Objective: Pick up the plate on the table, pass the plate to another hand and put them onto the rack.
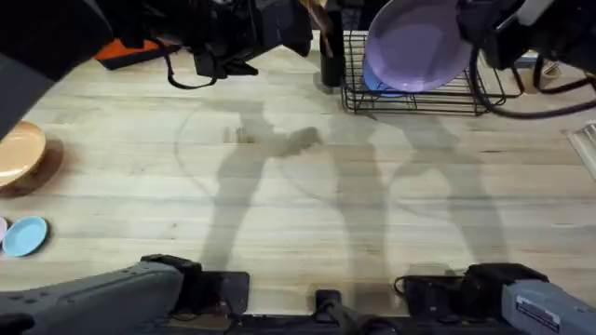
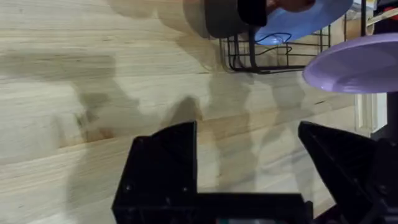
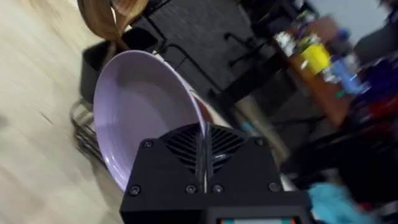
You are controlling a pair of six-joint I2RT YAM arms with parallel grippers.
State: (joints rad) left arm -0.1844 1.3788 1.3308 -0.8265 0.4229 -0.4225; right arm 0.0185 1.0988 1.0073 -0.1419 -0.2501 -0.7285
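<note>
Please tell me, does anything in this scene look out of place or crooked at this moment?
Nothing looks spilled or broken. The one thing not settled is the lavender plate: the right gripper holds it by the rim, tilted above the rack, not yet in a slot. The left gripper hangs open over the table.

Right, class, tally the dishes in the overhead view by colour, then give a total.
Lavender: 1, the plate.
Blue: 2, the blue plate in the rack and the small blue dish on the table.
Tan: 1, the tan dish.
Pink: 1, the small dish at the left edge.
Total: 5.
</note>
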